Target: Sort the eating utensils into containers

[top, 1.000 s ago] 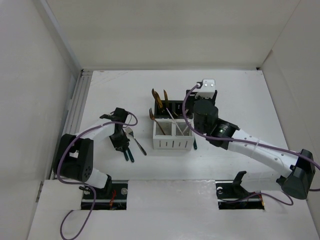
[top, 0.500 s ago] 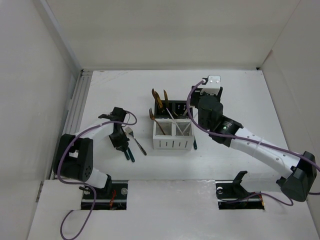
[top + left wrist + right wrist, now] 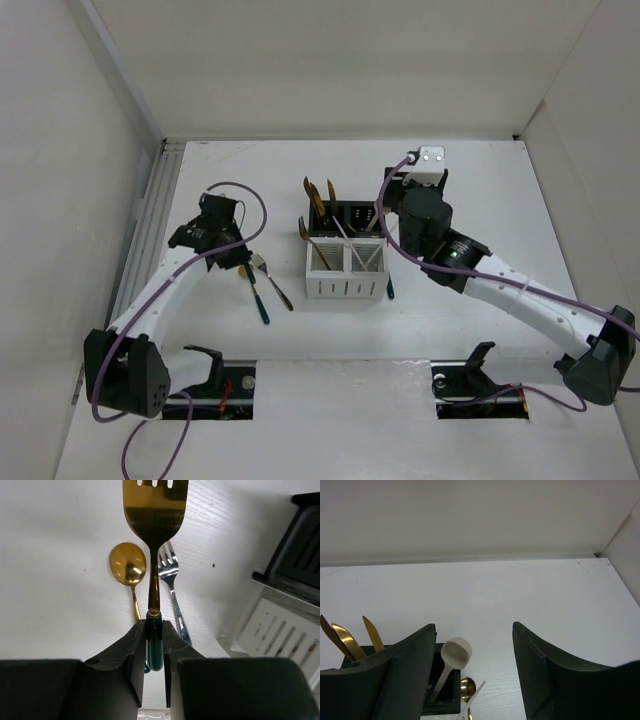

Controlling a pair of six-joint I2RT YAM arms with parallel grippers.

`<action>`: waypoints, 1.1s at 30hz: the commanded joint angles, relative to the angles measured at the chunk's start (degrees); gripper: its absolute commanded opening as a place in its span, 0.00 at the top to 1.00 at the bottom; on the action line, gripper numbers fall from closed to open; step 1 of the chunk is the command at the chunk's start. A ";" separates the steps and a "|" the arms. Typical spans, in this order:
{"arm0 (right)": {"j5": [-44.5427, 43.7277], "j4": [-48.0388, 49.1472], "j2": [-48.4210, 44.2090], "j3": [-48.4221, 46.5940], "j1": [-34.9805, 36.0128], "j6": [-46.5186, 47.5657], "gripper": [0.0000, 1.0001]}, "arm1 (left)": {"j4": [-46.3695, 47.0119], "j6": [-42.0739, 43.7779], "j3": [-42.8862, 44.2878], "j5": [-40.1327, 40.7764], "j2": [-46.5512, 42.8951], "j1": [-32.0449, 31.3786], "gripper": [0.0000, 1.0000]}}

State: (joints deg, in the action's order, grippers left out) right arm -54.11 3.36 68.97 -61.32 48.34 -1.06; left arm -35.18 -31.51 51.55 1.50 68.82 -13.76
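While left gripper pinches the gold teal-handled fork and right gripper gapes empty, next move should carry it to the black-and-white slotted bins.

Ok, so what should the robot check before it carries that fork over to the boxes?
1. Grip: the left gripper is shut on the teal handle of the gold fork. Ok.
2. Fork off the table: it looks lifted above the gold spoon and the silver fork. Ok.
3. Fork straight: it sticks out crosswise to the fingers. Ok.
4. Way clear: the right gripper is open and hovers by the black bin that holds the cream spoon. Probably ok.
5. Which bin takes forks: the white bins hold utensils, but they are too small to sort out. Cannot tell.
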 commanded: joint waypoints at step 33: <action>6.04 -2.21 -10.70 0.06 -0.17 0.09 0.32 | 59.87 13.75 -7.07 -26.38 -9.05 -19.02 1.00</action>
State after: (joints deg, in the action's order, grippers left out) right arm -47.20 1.61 59.96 -60.97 48.34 -0.89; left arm 17.93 -14.92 47.16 -27.00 60.25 -31.22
